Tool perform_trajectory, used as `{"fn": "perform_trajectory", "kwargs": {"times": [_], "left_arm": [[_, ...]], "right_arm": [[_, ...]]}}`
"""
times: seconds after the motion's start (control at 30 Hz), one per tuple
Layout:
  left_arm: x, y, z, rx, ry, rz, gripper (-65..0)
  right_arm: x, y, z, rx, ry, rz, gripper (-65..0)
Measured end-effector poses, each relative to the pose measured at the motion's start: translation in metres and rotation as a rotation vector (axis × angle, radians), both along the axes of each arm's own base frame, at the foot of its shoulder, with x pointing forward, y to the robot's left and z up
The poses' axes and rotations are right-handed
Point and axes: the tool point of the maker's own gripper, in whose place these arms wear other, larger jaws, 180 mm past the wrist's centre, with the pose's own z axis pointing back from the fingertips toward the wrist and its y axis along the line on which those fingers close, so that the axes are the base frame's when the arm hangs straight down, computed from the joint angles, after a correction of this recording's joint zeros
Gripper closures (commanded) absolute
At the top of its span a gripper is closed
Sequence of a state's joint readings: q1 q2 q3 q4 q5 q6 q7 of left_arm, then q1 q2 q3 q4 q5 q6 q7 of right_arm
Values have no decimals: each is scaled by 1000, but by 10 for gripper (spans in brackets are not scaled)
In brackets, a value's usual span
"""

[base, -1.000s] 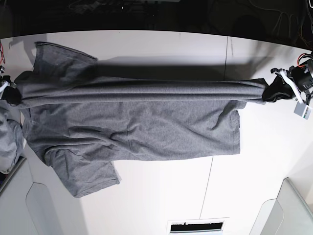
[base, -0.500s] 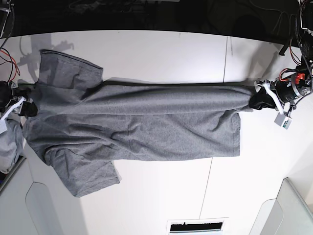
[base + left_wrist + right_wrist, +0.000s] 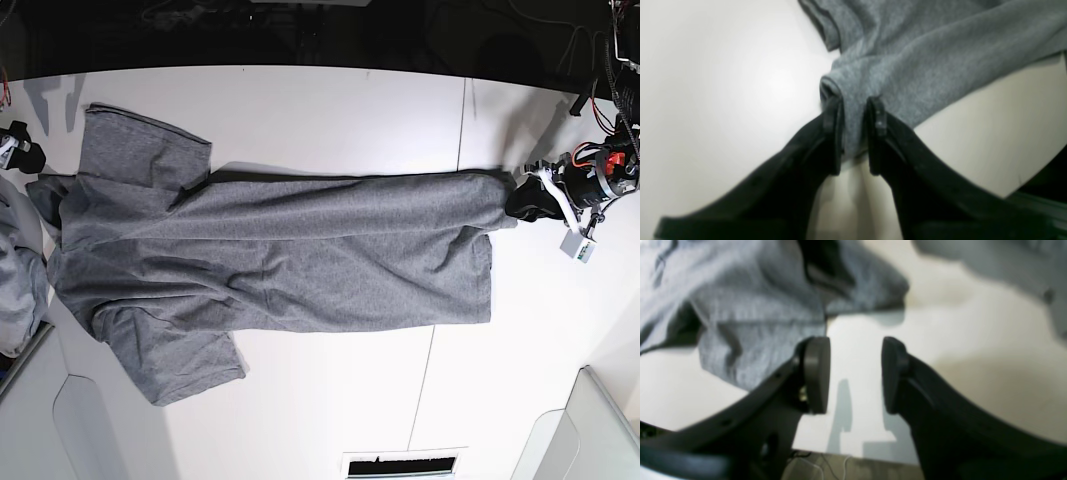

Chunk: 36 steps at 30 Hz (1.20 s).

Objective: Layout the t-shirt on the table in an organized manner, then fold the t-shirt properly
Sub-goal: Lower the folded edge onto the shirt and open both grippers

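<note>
Change since earlier frames: the raised, stretched upper fold of the t-shirt point(image 3: 280, 260) has been lowered onto the table point(image 3: 330, 100), and the right gripper point(image 3: 853, 373) has been drawn off the cloth toward the table's end.
Left fingers: the left gripper point(image 3: 853, 133) is seen with its fingers point(image 3: 831, 133) narrowly parted; a corner of the shirt's hem lies between them, but whether it is pinched or already slack cannot be told.
Right fingers: held moderately apart with nothing between them; only bare table is seen in the gap, with grey cloth beside and beyond.
Shirt position: spread lengthwise across the table, the hem end by the left gripper, the sleeves and collar end near the right gripper.
Shirt condition: one long side is seen turned over onto the body as a lengthwise fold; the near sleeve lies skewed past the lower edge.
Surroundings: a paler bundle of cloth point(image 3: 18, 290) lies at the table's end beside the shirt.
Done: the laying-out is judged largely complete, and a first lengthwise fold appears placed.
Left to do: release at the hem, tucking of the sleeves, the opposite lengthwise fold, and the crosswise folds.
</note>
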<state>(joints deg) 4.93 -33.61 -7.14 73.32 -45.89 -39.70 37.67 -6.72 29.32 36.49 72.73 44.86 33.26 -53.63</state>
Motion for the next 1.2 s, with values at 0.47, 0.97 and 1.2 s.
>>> {"fn": "perform_trajectory", "kwargs": {"times": [0.47, 0.97, 1.2], "left_arm": [[2, -1, 3, -17, -10, 7, -152], [2, -1, 2, -16, -9, 6, -152], [5, -1, 5, -13, -17, 5, -151]], "right_arm": [[-31, 71, -45, 159, 30, -14, -253], [-25, 118, -52, 282, -17, -43, 0], [5, 119, -10, 230, -159, 17, 0]]}}
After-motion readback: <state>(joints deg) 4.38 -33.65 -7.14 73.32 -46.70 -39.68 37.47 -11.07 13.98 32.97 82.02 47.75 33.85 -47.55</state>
